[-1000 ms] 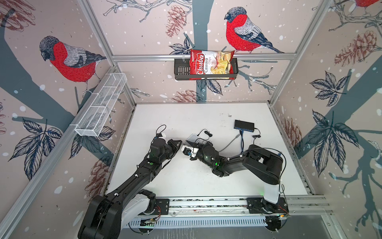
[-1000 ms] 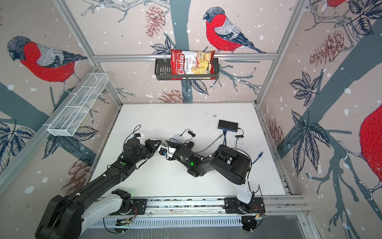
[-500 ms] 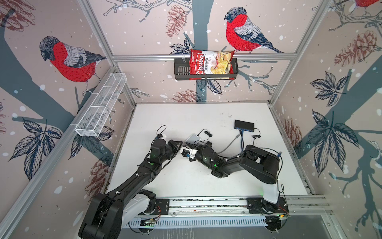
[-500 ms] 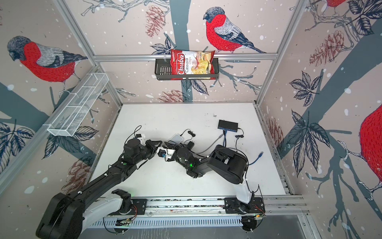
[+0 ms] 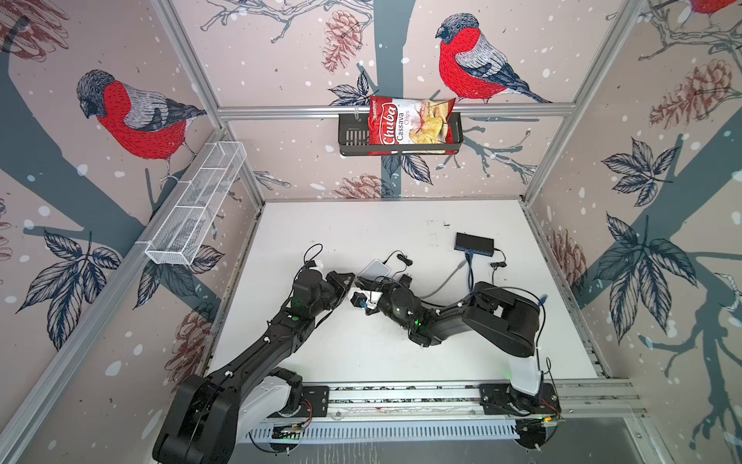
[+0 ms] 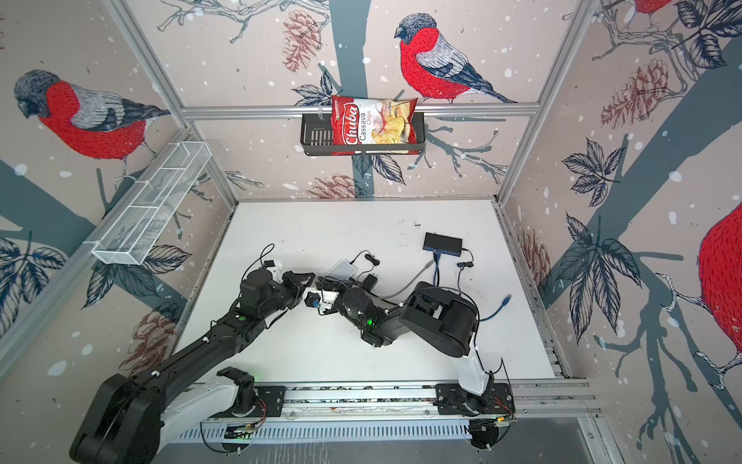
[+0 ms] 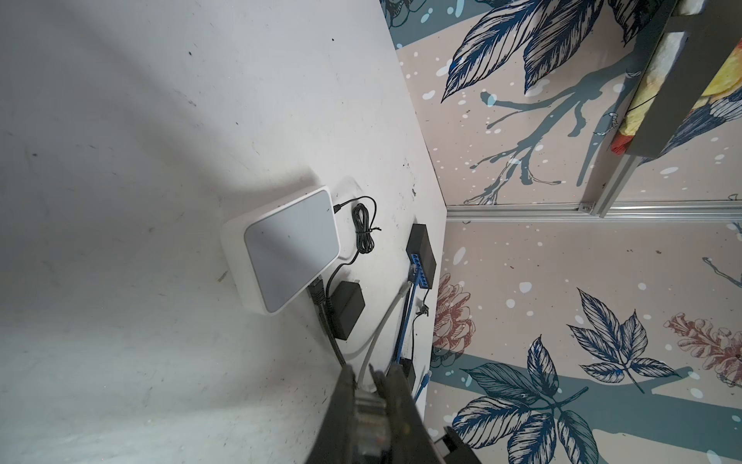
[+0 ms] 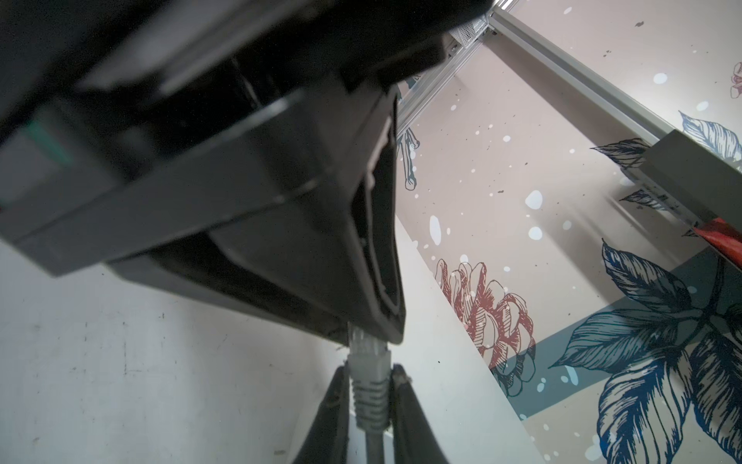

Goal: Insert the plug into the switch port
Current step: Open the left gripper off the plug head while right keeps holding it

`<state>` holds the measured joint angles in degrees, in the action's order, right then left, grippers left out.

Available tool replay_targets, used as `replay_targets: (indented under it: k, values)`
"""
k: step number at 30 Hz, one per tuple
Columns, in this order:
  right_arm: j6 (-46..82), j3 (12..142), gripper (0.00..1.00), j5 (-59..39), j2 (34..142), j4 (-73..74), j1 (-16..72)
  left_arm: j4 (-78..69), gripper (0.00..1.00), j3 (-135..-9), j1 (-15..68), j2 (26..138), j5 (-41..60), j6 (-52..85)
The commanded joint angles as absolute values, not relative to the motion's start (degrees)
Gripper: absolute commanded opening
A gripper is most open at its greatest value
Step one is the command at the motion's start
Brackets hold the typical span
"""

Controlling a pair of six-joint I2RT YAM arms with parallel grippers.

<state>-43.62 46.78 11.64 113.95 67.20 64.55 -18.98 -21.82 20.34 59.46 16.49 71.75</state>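
- The grey plug (image 8: 368,377) is hanging in the air above the table (image 5: 361,353), caught between the two grippers near the table's middle.
- The right gripper (image 8: 369,369) is clenching the plug's ribbed boot, one finger pressing on each side. The grey cable (image 8: 375,442) is trailing out between the fingers.
- The left gripper (image 7: 371,371) is clenching the plug's clear tip. In the right wrist view that tip is disappearing under the left gripper's black body.
- In both top views the two grippers are meeting tip to tip, just beside the white router (image 5: 375,268).
- The switch (image 5: 473,244) is lying flat toward the back right of the table, well apart from the plug. A blue cable (image 5: 467,271) is sitting in one of its ports.
- A black adapter (image 7: 347,309) is lying just beside the router, between it and the switch.
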Motion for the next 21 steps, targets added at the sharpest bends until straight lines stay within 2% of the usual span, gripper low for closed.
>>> replay_targets:
  k: [1,6,8,11,12,15,18,20,21]
  values:
    - [-44.3,46.8,0.18,12.4,114.1,70.0,64.8,-22.3,0.0,-21.5,20.4,59.7,17.1,72.2]
    - [-44.4,47.1,0.17,12.3,114.2,69.3,64.8,-23.1,0.0,-21.3,20.4,59.8,17.2,72.5]
    - [-44.2,47.1,0.14,11.7,113.9,68.3,64.8,-23.0,0.05,-21.4,20.4,59.6,17.2,72.5]
    - [-43.2,47.1,0.13,11.1,113.5,66.7,64.7,-23.2,0.23,-21.2,20.4,59.1,16.7,72.1]
    - [-42.4,47.2,0.13,11.2,113.4,65.8,64.7,-23.3,0.34,-21.2,20.4,58.8,16.7,71.7]
    - [-39.2,47.2,0.12,9.4,111.7,61.3,64.2,-22.0,0.61,-22.0,20.4,57.8,15.6,69.7]
    - [-35.1,46.9,0.1,7.6,109.4,55.9,63.2,-20.1,0.78,-23.0,20.4,56.4,14.0,66.9]
    - [-32.8,46.8,0.1,7.0,107.8,52.2,62.5,-18.8,0.95,-23.9,20.4,55.7,12.6,64.3]
    - [-31.5,46.8,0.1,6.2,106.9,49.7,62.1,-18.1,0.96,-24.5,20.4,55.4,12.1,62.7]
